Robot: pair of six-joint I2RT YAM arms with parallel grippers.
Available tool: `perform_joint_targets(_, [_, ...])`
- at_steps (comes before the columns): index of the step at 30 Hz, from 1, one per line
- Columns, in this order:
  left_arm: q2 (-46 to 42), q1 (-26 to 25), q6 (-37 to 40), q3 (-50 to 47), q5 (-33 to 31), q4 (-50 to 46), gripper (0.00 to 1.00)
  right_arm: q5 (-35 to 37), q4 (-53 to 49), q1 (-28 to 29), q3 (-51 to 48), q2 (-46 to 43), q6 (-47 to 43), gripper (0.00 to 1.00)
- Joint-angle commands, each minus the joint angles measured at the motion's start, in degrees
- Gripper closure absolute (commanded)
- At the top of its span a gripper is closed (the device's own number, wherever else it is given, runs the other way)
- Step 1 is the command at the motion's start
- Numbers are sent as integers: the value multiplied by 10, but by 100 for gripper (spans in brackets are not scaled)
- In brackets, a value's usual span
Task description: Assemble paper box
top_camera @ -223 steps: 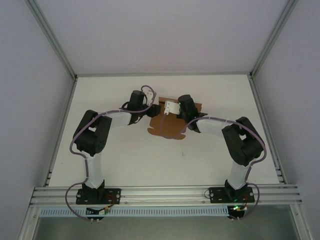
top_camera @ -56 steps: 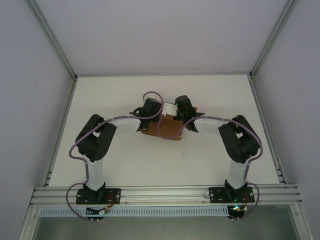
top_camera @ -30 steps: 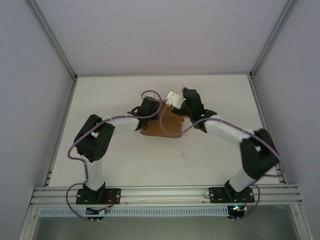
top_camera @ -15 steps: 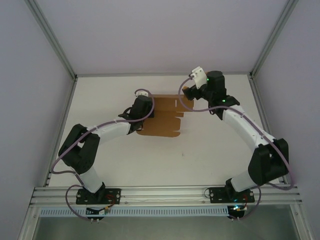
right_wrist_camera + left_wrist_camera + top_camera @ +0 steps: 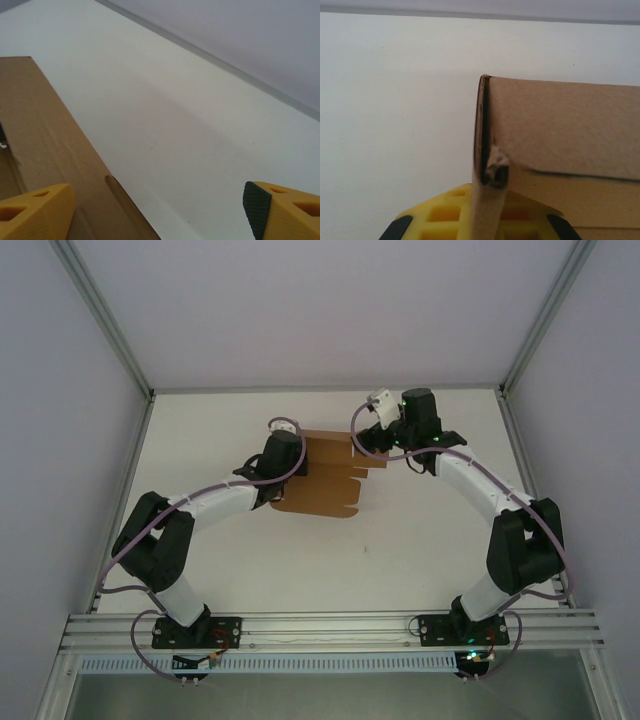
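Evidently thin and light, the paper box (image 5: 325, 480) stood partly folded on the white table (image 5: 250, 550), between the two arms. It would likely crease easily, so edges beside fold lines looked the safest holds. The left gripper (image 5: 285, 452) was pinched on its left edge, lifting a flap. The right gripper (image 5: 372, 437) hung spread at the far right corner, holding nothing. From above, the wrists hid both edges, and the slots and tabs were too small to make out.

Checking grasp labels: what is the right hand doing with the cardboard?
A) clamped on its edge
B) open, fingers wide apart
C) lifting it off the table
B: in the right wrist view the right hand has its fingers wide apart, with the paper box by one of them, unclamped.
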Motion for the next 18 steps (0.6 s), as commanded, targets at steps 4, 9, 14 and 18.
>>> perform_joint_targets(4, [-15, -4, -14, 21, 15, 16, 100, 7, -19, 6, 9, 5, 26, 15])
perform_joint_targets(9, [8, -3, -1, 58, -4, -51, 100, 62, -57, 4, 6, -53, -65, 17])
perform_joint_targets(14, [19, -5, -17, 86, 8, -99, 100, -15, -179, 3, 44, -54, -163, 22])
perform_joint_targets(18, [19, -5, -16, 90, 13, -108, 100, -21, -196, 4, 74, -22, -189, 27])
